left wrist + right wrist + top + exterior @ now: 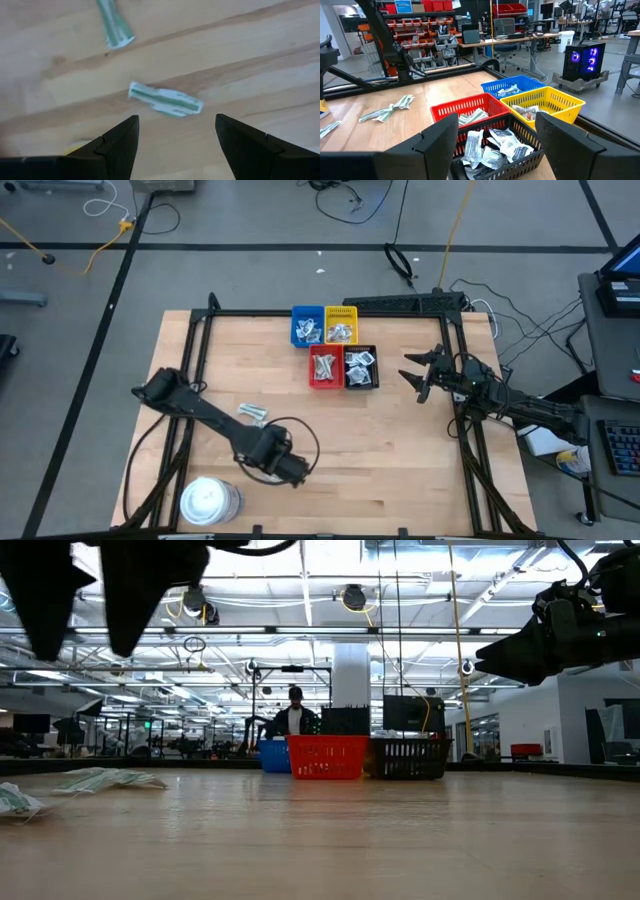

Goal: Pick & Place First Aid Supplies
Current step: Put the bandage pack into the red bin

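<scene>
On the pale wooden table, seen from overhead, the left arm reaches from the 9 o'clock edge toward 6 o'clock, its left gripper hanging above the boards with fingers well apart and nothing between them; a narrow grey-green strip packet lies flat just ahead of the fingertips, apart from both, and a second strip lies farther on; from above these show as a small cluster of packets beside the left arm, toward 12 o'clock from its gripper; the round white tub stands at the 7 o'clock corner; the right arm enters from 3 o'clock, its right gripper held above the table with fingers spread wide and empty, pointed at the four trays near 12 o'clock; the black tray sits nearest it, heaped with white wrapped packets; the red tray, yellow tray and blue tray also hold packets; a person stands in the room beyond.
</scene>
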You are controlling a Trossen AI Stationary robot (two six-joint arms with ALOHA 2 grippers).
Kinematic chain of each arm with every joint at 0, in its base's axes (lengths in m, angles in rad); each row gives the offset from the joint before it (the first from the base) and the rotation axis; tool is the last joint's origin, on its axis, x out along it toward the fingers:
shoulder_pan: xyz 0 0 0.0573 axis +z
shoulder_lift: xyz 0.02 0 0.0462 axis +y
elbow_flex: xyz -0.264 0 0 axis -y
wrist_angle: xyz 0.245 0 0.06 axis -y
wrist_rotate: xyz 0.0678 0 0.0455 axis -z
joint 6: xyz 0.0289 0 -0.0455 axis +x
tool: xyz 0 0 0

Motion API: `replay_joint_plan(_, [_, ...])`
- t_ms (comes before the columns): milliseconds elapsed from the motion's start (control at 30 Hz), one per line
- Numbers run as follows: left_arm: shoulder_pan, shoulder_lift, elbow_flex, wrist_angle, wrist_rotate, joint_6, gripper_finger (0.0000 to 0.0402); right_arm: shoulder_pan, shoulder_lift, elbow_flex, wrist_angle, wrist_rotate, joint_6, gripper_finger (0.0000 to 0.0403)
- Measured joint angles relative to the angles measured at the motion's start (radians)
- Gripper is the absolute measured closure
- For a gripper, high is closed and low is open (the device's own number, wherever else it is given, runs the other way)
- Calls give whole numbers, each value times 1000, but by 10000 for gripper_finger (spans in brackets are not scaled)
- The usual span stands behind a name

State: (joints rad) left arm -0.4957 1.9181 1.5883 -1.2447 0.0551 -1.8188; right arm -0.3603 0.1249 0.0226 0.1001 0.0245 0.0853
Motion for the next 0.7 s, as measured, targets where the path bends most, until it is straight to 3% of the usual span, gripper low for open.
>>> replay_joint_plan(333, [-45,-51,-114,78,50,-221,133,0,0,0,0,0,0,144])
replay_joint_plan(700, [-32,-53,-248,248,90,-356,133,0,0,0,0,0,0,144])
